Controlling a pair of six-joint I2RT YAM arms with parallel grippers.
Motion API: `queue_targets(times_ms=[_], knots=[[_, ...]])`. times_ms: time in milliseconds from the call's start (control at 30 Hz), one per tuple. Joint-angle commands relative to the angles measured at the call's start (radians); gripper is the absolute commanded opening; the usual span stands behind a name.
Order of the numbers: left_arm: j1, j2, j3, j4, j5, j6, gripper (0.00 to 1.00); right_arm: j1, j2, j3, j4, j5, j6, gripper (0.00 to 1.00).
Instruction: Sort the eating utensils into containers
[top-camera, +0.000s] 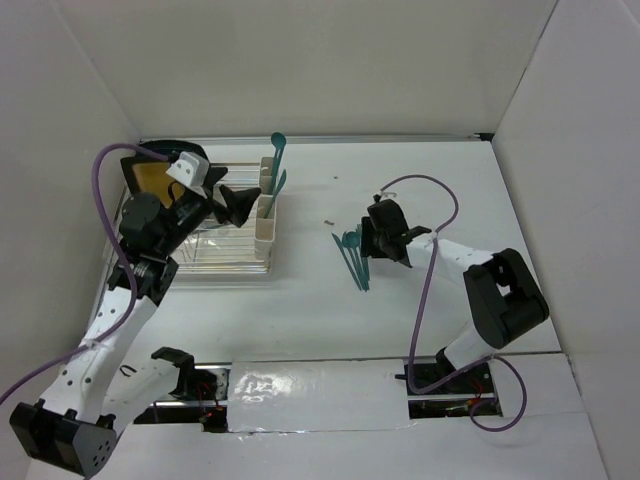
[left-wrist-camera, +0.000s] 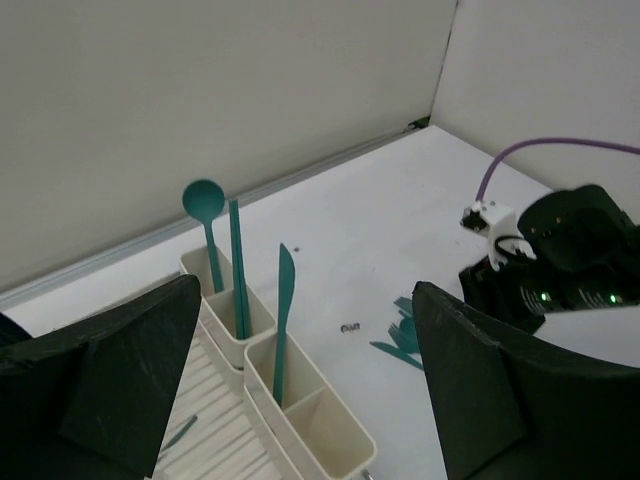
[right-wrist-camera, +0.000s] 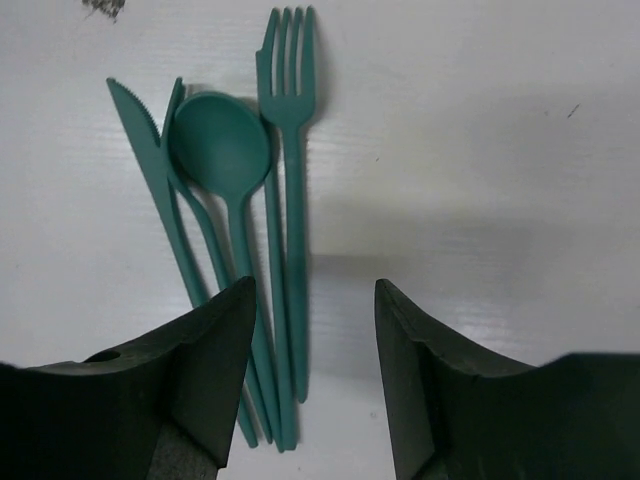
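- The right arm's jaws are spread apart and hold nothing; they hang low over the loose utensils (right-wrist-camera: 240, 200) on the white counter (right-wrist-camera: 480, 150).
- In the right wrist view the bundle lies fanned out with heads pointing away: a knife (right-wrist-camera: 150, 170) on the left, a spoon (right-wrist-camera: 220, 150) bowl-up beside it and a fork (right-wrist-camera: 292, 120) on the right, handles overlapping.
- The handles run toward the gap between the fingers (right-wrist-camera: 190, 380), closer to the left-hand one; whether that finger touches them cannot be told.
- The left arm's jaws are also released and empty, poised above the row of cups (top-camera: 267, 215), with the cups showing between the two fingers (left-wrist-camera: 120, 370).
- In the cups a spoon (left-wrist-camera: 205, 215), a plain handle (left-wrist-camera: 237, 270) and a knife (left-wrist-camera: 284, 310) stand upright in three neighbouring cups; the nearest cup (left-wrist-camera: 335, 440) holds nothing.
- The cups sit against the clear rack (top-camera: 215, 250), with a yellow plate (top-camera: 150, 175) at its far end.
- A small dark speck (top-camera: 328, 218) lies on the counter between cups and bundle.
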Motion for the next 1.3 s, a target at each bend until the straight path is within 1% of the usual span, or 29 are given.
queue_targets(times_ms=[0, 133, 200, 233, 267, 367, 500, 733, 767, 800, 967, 1000, 1033, 1067, 1100, 1167, 1200, 1267], knots=[[0.002, -0.069, -0.072, -0.005, -0.015, -0.007, 1.00, -0.035, 0.026, 0.051, 0.089, 0.019, -0.022, 0.54], [-0.015, -0.116, -0.106, -0.011, -0.070, 0.005, 1.00, -0.072, 0.070, 0.086, 0.112, -0.053, -0.044, 0.52], [-0.019, -0.122, -0.118, -0.006, -0.071, 0.010, 1.00, -0.075, 0.099, 0.109, 0.112, -0.088, -0.058, 0.47], [-0.021, -0.119, -0.120, -0.006, -0.071, 0.018, 1.00, -0.076, 0.116, 0.109, 0.112, -0.109, -0.057, 0.47], [-0.028, -0.122, -0.117, -0.014, -0.074, 0.021, 1.00, -0.076, 0.125, 0.121, 0.112, -0.110, -0.064, 0.45], [-0.041, -0.120, -0.123, -0.014, -0.117, 0.035, 1.00, -0.076, 0.159, 0.143, 0.112, -0.119, -0.074, 0.42], [-0.042, -0.122, -0.124, -0.011, -0.131, 0.039, 1.00, -0.071, 0.177, 0.163, 0.112, -0.137, -0.083, 0.40], [-0.047, -0.119, -0.132, -0.009, -0.148, 0.047, 1.00, -0.074, 0.236, 0.184, 0.077, -0.085, -0.084, 0.34], [-0.047, -0.120, -0.132, -0.008, -0.150, 0.047, 1.00, -0.074, 0.237, 0.184, 0.068, -0.085, -0.086, 0.30], [-0.047, -0.120, -0.134, -0.008, -0.150, 0.048, 1.00, -0.074, 0.246, 0.184, 0.068, -0.070, -0.086, 0.29], [-0.047, -0.120, -0.138, -0.003, -0.148, 0.050, 1.00, -0.072, 0.283, 0.184, 0.068, -0.050, -0.094, 0.27], [-0.045, -0.122, -0.138, -0.003, -0.147, 0.053, 1.00, -0.072, 0.299, 0.184, 0.058, -0.041, -0.095, 0.25], [-0.047, -0.120, -0.137, -0.005, -0.148, 0.053, 1.00, -0.074, 0.299, 0.184, 0.058, -0.032, -0.098, 0.20], [-0.047, -0.120, -0.137, -0.003, -0.148, 0.053, 1.00, -0.075, 0.306, 0.184, 0.048, -0.031, -0.101, 0.08], [-0.047, -0.119, -0.137, -0.005, -0.145, 0.055, 1.00, -0.074, 0.309, 0.184, 0.048, -0.021, -0.100, 0.02], [-0.048, -0.116, -0.134, -0.009, -0.127, 0.053, 1.00, -0.074, 0.305, 0.175, 0.048, -0.021, -0.101, 0.00], [-0.050, -0.111, -0.129, -0.014, -0.095, 0.053, 1.00, -0.074, 0.294, 0.160, 0.048, -0.021, -0.106, 0.00], [-0.054, -0.105, -0.114, -0.037, -0.081, 0.042, 1.00, -0.072, 0.245, 0.126, 0.083, -0.079, -0.112, 0.00]])
